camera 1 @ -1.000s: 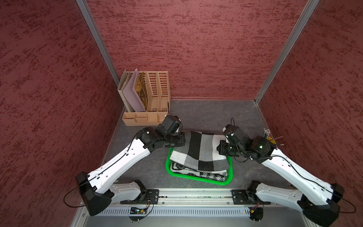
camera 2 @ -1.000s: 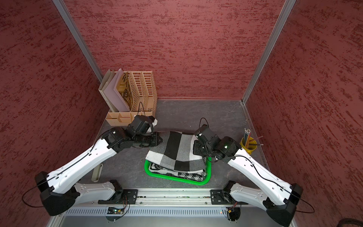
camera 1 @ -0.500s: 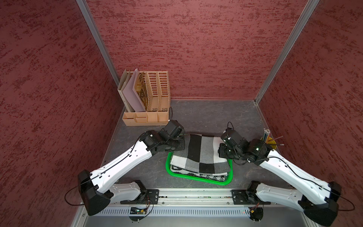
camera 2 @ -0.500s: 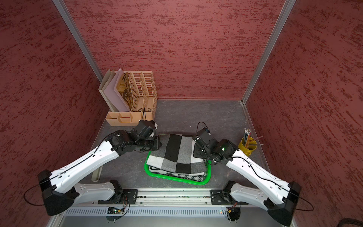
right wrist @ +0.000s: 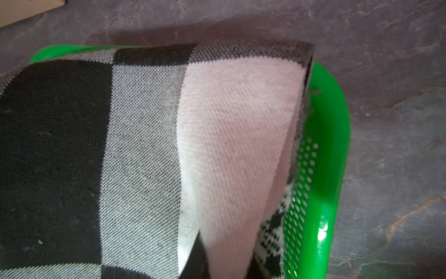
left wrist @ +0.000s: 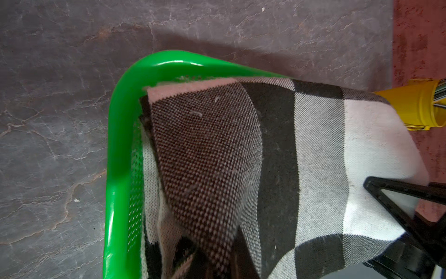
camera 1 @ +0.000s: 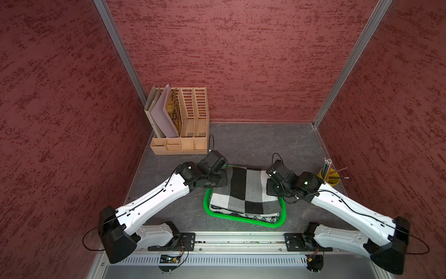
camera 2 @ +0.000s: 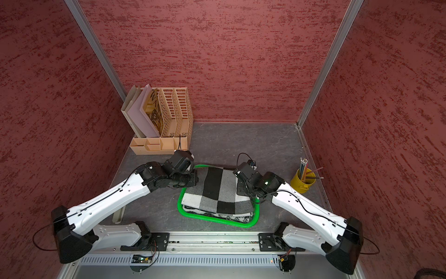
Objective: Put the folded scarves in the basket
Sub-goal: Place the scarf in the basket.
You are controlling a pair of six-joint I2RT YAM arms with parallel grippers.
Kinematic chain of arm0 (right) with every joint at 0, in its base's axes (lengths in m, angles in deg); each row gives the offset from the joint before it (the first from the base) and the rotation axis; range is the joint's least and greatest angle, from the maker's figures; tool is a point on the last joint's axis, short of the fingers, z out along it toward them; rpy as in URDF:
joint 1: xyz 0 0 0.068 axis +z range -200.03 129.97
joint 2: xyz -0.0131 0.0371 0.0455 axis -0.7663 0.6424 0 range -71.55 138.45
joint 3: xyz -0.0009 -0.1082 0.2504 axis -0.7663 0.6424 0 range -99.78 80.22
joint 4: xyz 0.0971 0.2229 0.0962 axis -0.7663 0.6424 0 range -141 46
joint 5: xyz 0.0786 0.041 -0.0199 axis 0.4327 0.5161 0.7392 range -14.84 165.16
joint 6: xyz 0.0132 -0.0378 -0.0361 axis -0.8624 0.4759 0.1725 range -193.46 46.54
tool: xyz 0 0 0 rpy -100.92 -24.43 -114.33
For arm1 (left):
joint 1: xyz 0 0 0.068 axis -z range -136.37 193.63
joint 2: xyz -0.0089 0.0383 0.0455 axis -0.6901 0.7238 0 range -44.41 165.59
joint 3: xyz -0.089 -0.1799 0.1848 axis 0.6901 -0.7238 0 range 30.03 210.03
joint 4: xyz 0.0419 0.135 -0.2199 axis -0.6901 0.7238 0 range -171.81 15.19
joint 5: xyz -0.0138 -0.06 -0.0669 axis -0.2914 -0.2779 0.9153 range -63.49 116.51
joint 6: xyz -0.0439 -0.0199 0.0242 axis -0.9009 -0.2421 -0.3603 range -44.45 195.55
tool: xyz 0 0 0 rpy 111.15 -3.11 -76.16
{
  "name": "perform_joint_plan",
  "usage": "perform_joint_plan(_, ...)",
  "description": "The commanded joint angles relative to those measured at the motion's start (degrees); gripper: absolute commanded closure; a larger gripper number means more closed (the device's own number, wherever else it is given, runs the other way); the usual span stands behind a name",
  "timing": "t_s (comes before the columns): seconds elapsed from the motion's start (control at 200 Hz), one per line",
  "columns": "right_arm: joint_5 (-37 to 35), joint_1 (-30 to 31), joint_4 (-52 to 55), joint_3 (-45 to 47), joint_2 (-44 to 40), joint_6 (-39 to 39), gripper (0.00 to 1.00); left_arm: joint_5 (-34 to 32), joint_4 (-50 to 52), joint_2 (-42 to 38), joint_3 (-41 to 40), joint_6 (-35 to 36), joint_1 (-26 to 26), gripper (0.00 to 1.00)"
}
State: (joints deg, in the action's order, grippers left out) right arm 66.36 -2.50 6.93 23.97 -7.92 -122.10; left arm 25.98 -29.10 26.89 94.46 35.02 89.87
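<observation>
Both arms have sunk and drawn back toward their bases over the last second. The folded black, grey and white checked knit scarf [camera 1: 243, 190], which hung higher and reached farther back, has come down with them onto the shallow bright green plastic basket [camera 1: 241, 219] with perforated sides.

In both top views the scarf fills most of the basket. Its near folded layers lie inside the near rim, while its far edge drapes over the far rim, where only the far left corner shows green.

The left gripper [camera 1: 223, 180] sits at the basket's far left corner. The right gripper [camera 1: 269, 189] sits at the basket's right side, toward the far end. Each meets an edge of the scarf.

The left wrist view shows a finger of the right gripper, and in each wrist view the cloth rises out of the basket toward the camera as a pulled-up flap. Each pair of jaws is pressed together on a pinch of the scarf.

A tan slotted plastic file organizer [camera 1: 190, 120] holding pale folders stands well behind the basket's far left corner. A small yellow cup [camera 1: 334, 181] of pencils stands to the basket's right, apart from it. All rest on a dark grey stone-patterned tabletop [camera 1: 253, 142].
</observation>
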Motion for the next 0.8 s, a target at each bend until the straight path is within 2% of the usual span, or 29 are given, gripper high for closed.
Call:
perform_joint_plan(0.0, -3.5, 0.1, -2.1, 2.7, 0.2, -0.7, 1.00, -1.8, -3.0, 1.3, -2.8, -0.1, -0.6, 1.00)
perform_joint_plan(0.275, -2.4, 0.1, -5.4, 7.7, 0.7, -2.4, 1.00, -3.9, -6.0, 3.8, -7.9, -0.3, -1.0, 1.00)
perform_joint_plan(0.636, -2.0, 0.1, -4.1, 8.5, -1.5, -4.3, 1.00, -5.5, -5.4, 4.5, -8.1, -0.5, -1.0, 1.00)
perform_joint_plan(0.696, -2.2, 0.1, -3.3, 8.3, -2.1, -4.4, 0.90, -6.4, -4.7, 4.4, -7.7, -0.5, -0.8, 1.00)
perform_joint_plan(0.756, -2.7, 0.1, -2.3, 8.3, -3.0, -4.3, 0.76, -6.8, -4.0, 4.3, -7.4, -0.5, -0.6, 1.00)
perform_joint_plan(0.796, -3.3, 0.1, -1.6, 8.5, -3.7, -4.1, 0.71, -6.9, -4.1, 4.2, -7.4, -0.3, -0.5, 0.98)
